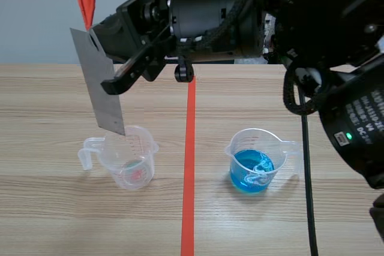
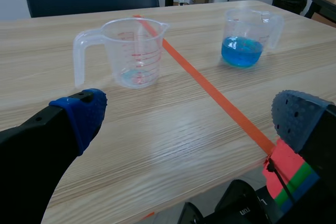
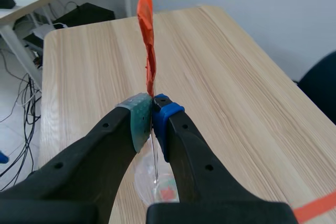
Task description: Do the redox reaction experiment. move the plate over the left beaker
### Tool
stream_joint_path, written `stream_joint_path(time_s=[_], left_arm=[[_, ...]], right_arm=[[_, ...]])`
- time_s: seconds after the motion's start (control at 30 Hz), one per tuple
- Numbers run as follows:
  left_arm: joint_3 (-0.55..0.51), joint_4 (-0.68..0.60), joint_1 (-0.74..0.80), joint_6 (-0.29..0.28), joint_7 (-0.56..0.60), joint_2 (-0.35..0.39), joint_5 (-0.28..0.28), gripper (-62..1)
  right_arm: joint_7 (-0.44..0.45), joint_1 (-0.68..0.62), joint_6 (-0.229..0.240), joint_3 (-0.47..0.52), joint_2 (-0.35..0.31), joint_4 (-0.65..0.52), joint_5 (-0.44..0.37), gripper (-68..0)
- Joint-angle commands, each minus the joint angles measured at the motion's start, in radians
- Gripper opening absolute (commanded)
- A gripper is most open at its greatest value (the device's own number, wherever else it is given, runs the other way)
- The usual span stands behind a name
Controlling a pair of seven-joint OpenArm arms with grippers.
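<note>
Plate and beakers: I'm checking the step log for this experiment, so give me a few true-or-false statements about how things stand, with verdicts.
1. The right gripper is shut on the plate. True.
2. The right beaker holds blue liquid. True.
3. The plate hangs over the right beaker. False: it hangs over the left beaker.
4. The left gripper grips the left beaker. False: it is open, with the beaker ahead of it.

Only "DC" can be read in the white lettering on the right arm [image 1: 362, 118]; the red scale on the left beaker [image 1: 129, 161] is too small.
</note>
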State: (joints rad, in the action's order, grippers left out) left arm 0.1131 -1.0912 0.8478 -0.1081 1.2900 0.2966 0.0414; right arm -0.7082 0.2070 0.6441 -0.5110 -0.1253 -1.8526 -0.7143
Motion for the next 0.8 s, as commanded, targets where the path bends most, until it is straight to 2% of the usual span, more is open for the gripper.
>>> stream_joint_path(time_s=[0.0, 0.17, 0.27, 0.33, 0.77], left_arm=[[-0.009, -0.002, -0.019, -0.005, 0.031, 0.000, -0.015, 1.4], [-0.009, 0.072, -0.068, -0.005, 0.038, 0.000, -0.043, 1.4], [-0.009, 0.096, -0.081, -0.006, 0.041, 0.001, -0.123, 1.4], [-0.009, 0.100, -0.084, -0.010, 0.046, 0.001, -0.154, 1.4], [-0.009, 0.099, -0.084, -0.010, 0.109, 0.000, -0.154, 1.4]], right_arm=[[0.011, 0.031, -0.015, -0.027, -0.008, 0.018, -0.010, -66.9], [0.068, 0.068, -0.078, -0.107, -0.008, 0.072, 0.035, -66.9], [0.100, 0.079, -0.099, -0.119, -0.007, 0.096, 0.057, -66.9], [0.110, 0.079, -0.099, -0.119, -0.007, 0.101, 0.057, -66.9], [0.103, 0.078, -0.099, -0.119, -0.008, 0.103, 0.060, -66.9]])
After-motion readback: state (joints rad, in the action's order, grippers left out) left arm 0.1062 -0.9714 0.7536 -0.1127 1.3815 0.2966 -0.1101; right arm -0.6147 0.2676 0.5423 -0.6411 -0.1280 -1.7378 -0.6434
